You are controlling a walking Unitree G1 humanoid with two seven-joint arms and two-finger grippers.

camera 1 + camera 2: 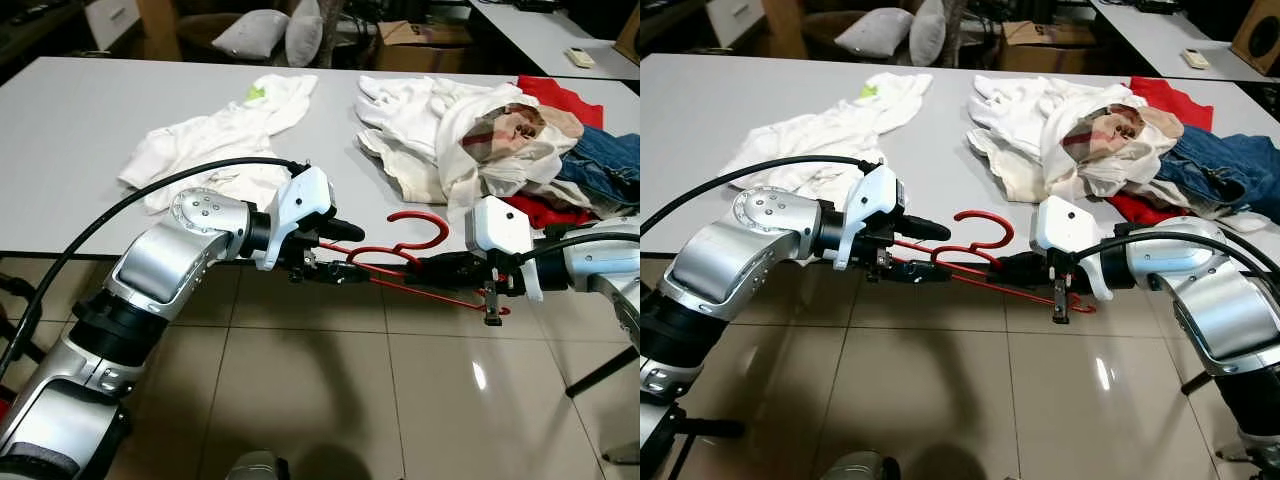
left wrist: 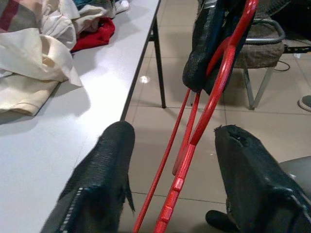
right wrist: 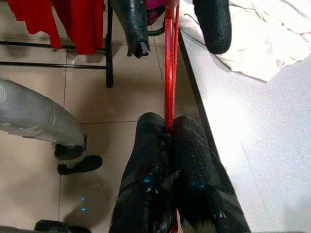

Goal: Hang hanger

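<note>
- Head views: your right gripper was pinched on the red hanger, which hung in the air just off the near edge of the grey table, hook up. Your left gripper sat at the hanger's other end, fingers spread on either side of the bars. Clothes lay heaped on the table beyond.
- Left wrist view: the red bars ran between the two parted fingers, touching neither (so the right alone carried the load). You'd have done well to keep that right grip firm and the hook free before turning toward any rail.
- Right wrist view: the fingers were pressed together on the bar. A rack with red garments showed at the frame's edge, cut off; whether it was the hanging place, I couldn't tell.
</note>
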